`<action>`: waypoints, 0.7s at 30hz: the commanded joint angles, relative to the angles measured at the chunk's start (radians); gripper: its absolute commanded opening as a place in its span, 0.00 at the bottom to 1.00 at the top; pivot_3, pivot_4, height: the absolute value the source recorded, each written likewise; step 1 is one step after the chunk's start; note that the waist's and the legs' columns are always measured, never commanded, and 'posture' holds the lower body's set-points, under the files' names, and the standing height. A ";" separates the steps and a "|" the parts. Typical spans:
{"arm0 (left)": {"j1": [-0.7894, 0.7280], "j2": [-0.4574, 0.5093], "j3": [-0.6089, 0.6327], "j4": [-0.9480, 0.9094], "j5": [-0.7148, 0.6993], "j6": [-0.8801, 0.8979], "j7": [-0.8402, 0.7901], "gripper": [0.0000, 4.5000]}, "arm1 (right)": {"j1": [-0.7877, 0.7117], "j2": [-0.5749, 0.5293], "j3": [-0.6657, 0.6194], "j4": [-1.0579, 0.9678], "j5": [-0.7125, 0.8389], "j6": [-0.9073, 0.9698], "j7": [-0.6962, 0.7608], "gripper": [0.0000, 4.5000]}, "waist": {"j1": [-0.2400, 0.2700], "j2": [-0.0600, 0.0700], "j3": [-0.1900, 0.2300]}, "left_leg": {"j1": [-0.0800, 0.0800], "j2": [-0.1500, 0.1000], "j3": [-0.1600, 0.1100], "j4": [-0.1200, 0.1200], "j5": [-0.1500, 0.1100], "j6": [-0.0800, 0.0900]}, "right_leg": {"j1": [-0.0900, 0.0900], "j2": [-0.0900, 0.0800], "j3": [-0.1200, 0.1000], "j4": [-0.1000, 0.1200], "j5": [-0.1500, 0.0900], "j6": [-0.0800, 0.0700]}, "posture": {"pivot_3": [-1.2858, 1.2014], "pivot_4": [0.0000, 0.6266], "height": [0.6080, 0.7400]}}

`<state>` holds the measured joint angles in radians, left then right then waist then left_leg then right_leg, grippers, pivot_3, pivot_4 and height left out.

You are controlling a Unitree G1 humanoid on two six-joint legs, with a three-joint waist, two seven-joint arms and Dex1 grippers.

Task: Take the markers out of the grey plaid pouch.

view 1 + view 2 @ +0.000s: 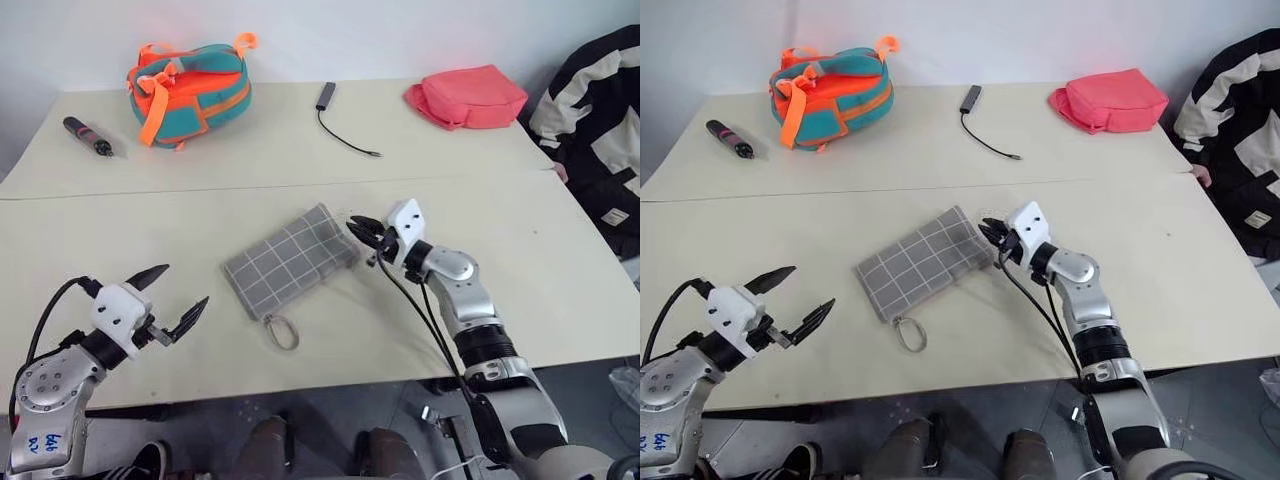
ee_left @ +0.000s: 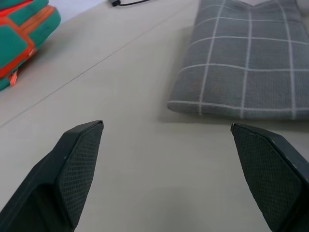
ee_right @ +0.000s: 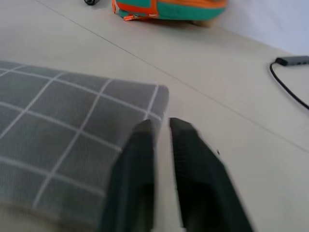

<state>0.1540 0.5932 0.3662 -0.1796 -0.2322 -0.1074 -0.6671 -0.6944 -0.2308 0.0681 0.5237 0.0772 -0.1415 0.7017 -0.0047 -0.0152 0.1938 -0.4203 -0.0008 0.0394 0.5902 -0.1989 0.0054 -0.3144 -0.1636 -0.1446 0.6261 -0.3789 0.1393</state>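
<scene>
The grey plaid pouch (image 1: 291, 261) lies flat mid-table, loop strap (image 1: 281, 331) toward the near edge; the right gripper (image 1: 362, 233), fingers nearly shut, sits at its far-right corner; the left gripper (image 1: 170, 297) hangs spread wide to its left; no markers visible, so opening the pouch likely comes next.

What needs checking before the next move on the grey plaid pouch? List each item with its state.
1. Grey plaid pouch flat on the table, within reach of both arms: ok.
2. Right claw at the pouch's far corner: ok, fingers nearly shut at the edge; whether they pinch fabric, cannot tell.
3. Left claw ready to grasp: ok, open wide and short of the pouch.
4. Pouch opened: cannot tell; no lining shows.
5. Markers visible: not ok, none seen outside the pouch.
6. Loop strap free of both claws: ok, lying on the table at the near end.
</scene>
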 commanded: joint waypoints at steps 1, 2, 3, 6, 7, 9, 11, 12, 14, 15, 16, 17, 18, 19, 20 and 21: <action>0.005 0.030 -0.014 -0.013 0.041 -0.082 -0.019 1.00 | -0.021 0.027 0.041 0.026 -0.059 -0.033 -0.054 0.02 | 0.000 0.000 0.000 | 0.000 0.000 0.001 0.000 0.000 0.000 | 0.000 0.000 0.001 0.000 0.000 0.000 | 0.52 0.24 1.00; 0.014 0.037 -0.017 -0.009 0.053 -0.109 -0.025 1.00 | -0.020 0.022 0.064 0.041 -0.095 -0.048 -0.065 0.02 | 0.001 0.000 0.000 | 0.000 0.000 0.001 0.000 0.000 0.000 | -0.001 0.000 0.001 0.001 0.000 0.000 | 0.52 0.24 1.00; 0.023 0.045 -0.022 -0.002 0.067 -0.136 -0.032 1.00 | -0.017 0.015 0.090 0.057 -0.131 -0.057 -0.074 0.02 | 0.001 0.000 0.000 | 0.000 0.000 0.002 0.000 0.000 0.000 | -0.001 0.000 0.002 0.001 0.000 0.000 | 0.52 0.24 1.00; 0.033 0.063 -0.037 0.017 0.113 -0.203 -0.036 1.00 | -0.012 -0.004 0.129 0.097 -0.195 -0.060 -0.107 0.02 | 0.001 -0.001 0.000 | 0.000 0.000 0.004 -0.001 0.000 0.000 | -0.004 0.000 0.005 0.002 0.000 0.000 | 0.52 0.24 1.00; 0.034 0.070 -0.043 0.027 0.142 -0.228 -0.029 1.00 | -0.009 -0.011 0.136 0.102 -0.206 -0.061 -0.109 0.02 | 0.001 -0.001 0.000 | -0.001 0.000 0.006 -0.001 0.000 0.000 | -0.006 0.000 0.007 0.003 0.000 0.000 | 0.52 0.24 1.00; 0.033 0.081 -0.055 0.050 0.195 -0.278 -0.015 1.00 | -0.006 -0.021 0.139 0.105 -0.216 -0.066 -0.114 0.02 | 0.000 -0.001 -0.001 | 0.000 0.001 0.008 -0.001 0.000 0.000 | -0.007 0.000 0.009 0.003 0.000 0.000 | 0.52 0.24 1.00; 0.025 0.096 -0.077 0.083 0.285 -0.352 0.016 1.00 | -0.003 -0.026 0.130 0.103 -0.210 -0.061 -0.112 0.02 | 0.001 -0.002 -0.001 | 0.000 0.001 0.009 -0.001 0.000 0.000 | -0.007 0.000 0.009 0.003 0.000 0.000 | 0.52 0.24 1.00; 0.020 0.100 -0.090 0.097 0.301 -0.380 0.021 1.00 | -0.002 -0.028 0.127 0.100 -0.208 -0.059 -0.111 0.02 | 0.001 -0.002 -0.001 | 0.000 0.001 0.009 -0.001 0.000 0.000 | -0.007 0.000 0.009 0.003 0.000 0.000 | 0.52 0.24 1.00; -0.002 0.094 -0.109 0.122 0.327 -0.397 0.047 1.00 | -0.002 -0.032 0.126 0.097 -0.208 -0.056 -0.109 0.02 | 0.002 -0.002 -0.001 | 0.000 0.001 0.010 -0.002 0.000 0.000 | -0.008 0.000 0.010 0.003 0.000 0.000 | 0.52 0.24 1.00; -0.019 0.093 -0.127 0.138 0.349 -0.406 0.060 1.00 | -0.002 -0.032 0.125 0.096 -0.206 -0.054 -0.108 0.02 | 0.004 -0.002 -0.001 | 0.000 0.001 0.010 -0.001 0.000 0.000 | -0.008 0.000 0.010 0.003 0.000 0.000 | 0.52 0.24 1.00; -0.036 0.094 -0.145 0.153 0.376 -0.416 0.072 1.00 | -0.001 -0.032 0.125 0.093 -0.205 -0.052 -0.107 0.02 | 0.005 -0.002 -0.001 | 0.000 0.001 0.010 -0.001 0.000 0.000 | -0.008 0.000 0.010 0.003 0.000 0.000 | 0.52 0.24 1.00; -0.056 0.091 -0.162 0.169 0.394 -0.415 0.084 1.00 | 0.001 -0.032 0.124 0.089 -0.203 -0.049 -0.106 0.02 | 0.005 -0.002 -0.001 | 0.000 0.001 0.010 -0.001 0.000 0.000 | -0.008 0.000 0.010 0.003 0.000 0.000 | 0.52 0.24 1.00; -0.073 0.087 -0.173 0.182 0.400 -0.413 0.094 1.00 | 0.002 -0.031 0.124 0.084 -0.201 -0.046 -0.106 0.02 | 0.005 -0.002 -0.001 | 0.000 0.001 0.010 -0.001 0.000 0.000 | -0.008 0.000 0.010 0.003 0.000 0.000 | 0.52 0.24 1.00; -0.091 0.087 -0.185 0.196 0.407 -0.411 0.101 1.00 | 0.005 -0.032 0.122 0.078 -0.199 -0.042 -0.104 0.02 | 0.004 -0.002 -0.002 | 0.000 0.001 0.010 -0.001 0.000 0.000 | -0.008 0.000 0.010 0.004 0.000 0.000 | 0.52 0.24 1.00; -0.107 0.088 -0.197 0.209 0.413 -0.419 0.107 1.00 | 0.008 -0.033 0.121 0.070 -0.195 -0.037 -0.102 0.02 | 0.004 -0.002 -0.002 | 0.000 0.001 0.010 -0.001 0.000 0.000 | -0.008 0.000 0.010 0.005 0.000 0.000 | 0.52 0.24 1.00; -0.118 0.089 -0.208 0.217 0.409 -0.423 0.107 1.00 | 0.011 -0.034 0.119 0.064 -0.194 -0.034 -0.101 0.02 | 0.004 -0.002 -0.002 | 0.000 0.001 0.010 -0.001 0.000 0.000 | -0.008 0.000 0.010 0.006 0.000 0.000 | 0.52 0.24 1.00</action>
<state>0.0377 0.6816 0.1787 0.0143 0.1585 -0.5258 -0.5711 -0.7015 -0.2469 0.1976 0.6042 -0.1241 -0.1911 0.5979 -0.0005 -0.0174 0.1922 -0.4200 0.0001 0.0489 0.5892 -0.1989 0.0057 -0.3226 -0.1638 -0.1345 0.6330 -0.3788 0.1391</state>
